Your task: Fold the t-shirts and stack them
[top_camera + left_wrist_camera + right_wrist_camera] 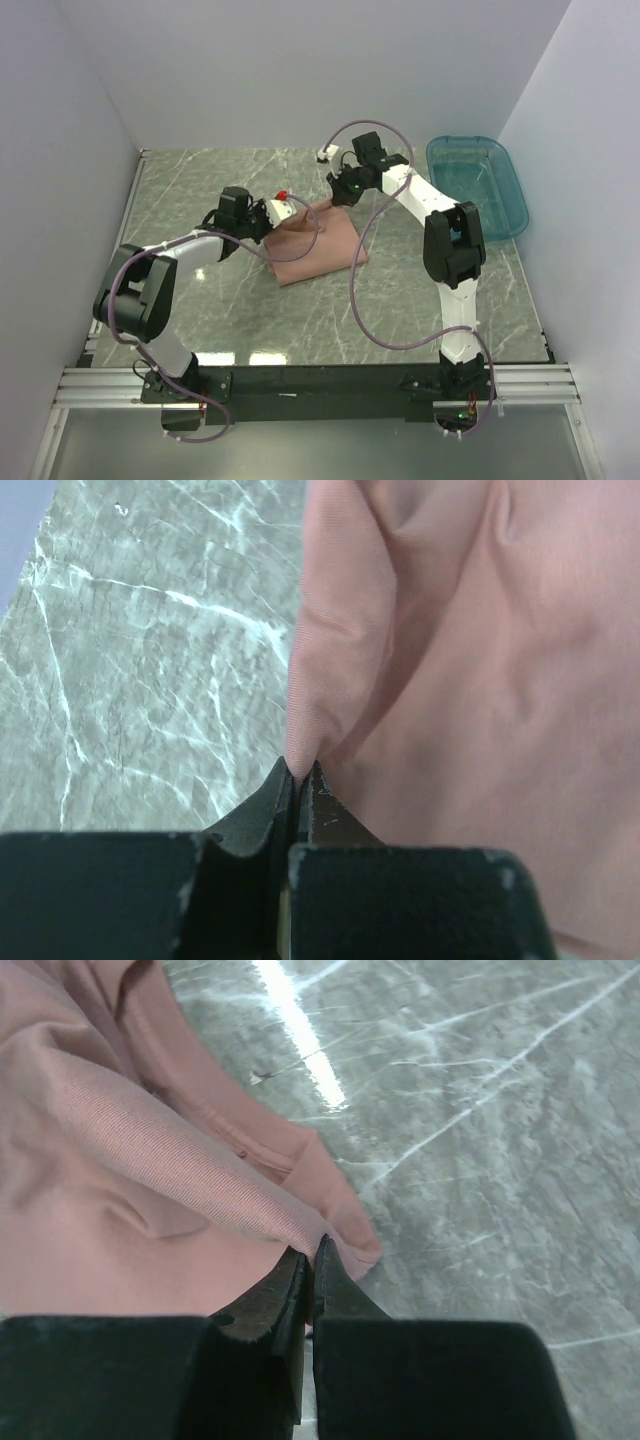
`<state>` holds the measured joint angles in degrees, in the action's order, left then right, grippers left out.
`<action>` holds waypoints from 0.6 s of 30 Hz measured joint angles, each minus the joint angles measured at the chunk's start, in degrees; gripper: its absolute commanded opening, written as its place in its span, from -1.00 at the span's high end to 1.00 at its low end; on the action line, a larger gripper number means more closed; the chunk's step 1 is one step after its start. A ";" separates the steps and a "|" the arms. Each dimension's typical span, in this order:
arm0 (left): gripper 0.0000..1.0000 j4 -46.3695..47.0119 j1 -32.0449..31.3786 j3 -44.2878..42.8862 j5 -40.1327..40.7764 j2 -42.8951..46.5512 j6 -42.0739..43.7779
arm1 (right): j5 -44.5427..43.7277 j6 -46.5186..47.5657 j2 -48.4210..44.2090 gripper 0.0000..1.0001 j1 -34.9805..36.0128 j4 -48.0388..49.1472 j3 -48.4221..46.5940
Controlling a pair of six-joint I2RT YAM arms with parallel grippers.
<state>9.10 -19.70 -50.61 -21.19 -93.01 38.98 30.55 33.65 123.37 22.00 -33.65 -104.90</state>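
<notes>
**Figure. Two-point grip on the far edge, fold step.**

The shirt lies near the middle of the counter, rumpled along its far side and flatter toward the arms.

The left tool has its jaws together, clamped on a pinch of cloth at the shirt's far-left edge. A ridge of fabric runs up from the tips.

The right tool is likewise clamped, on a hemmed edge at the far-right side, with a corner of cloth hanging just past the tips.

Holding two separate points on one edge probably serves to keep that edge taut, so that it can be carried over the body of the shirt as a straight fold rather than a bunch.

A teal bin stands at the counter's far right, well apart from the shirt. Only one shirt is in view, so stacking appears not yet begun.

No print, label or brand is legible in any view, since the cloth shows only plain pink surfaces.
</notes>
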 measured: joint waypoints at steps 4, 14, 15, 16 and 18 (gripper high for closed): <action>0.99 2.21 0.31 -0.74 0.07 -2.69 -0.87 | -1.77 -2.27 0.24 1.00 -0.04 1.16 -0.07; 0.99 4.37 0.61 -3.28 4.59 -6.73 -4.50 | -6.43 -7.54 3.67 1.00 -0.04 3.37 -1.92; 0.99 4.39 0.61 -3.72 5.01 -6.93 -4.98 | -7.08 -8.28 3.89 1.00 -0.02 3.58 -2.29; 0.99 4.46 0.61 -4.28 5.79 -7.15 -5.57 | -7.61 -8.83 4.09 1.00 -0.02 3.61 -2.89; 0.99 4.76 0.61 -4.94 6.82 -7.34 -6.29 | -8.50 -9.88 4.46 1.00 -0.02 3.74 -4.24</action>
<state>13.87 -19.09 -55.55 -14.37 -100.36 32.69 22.04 23.77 127.83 21.98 -29.91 -109.14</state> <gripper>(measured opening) 0.034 0.031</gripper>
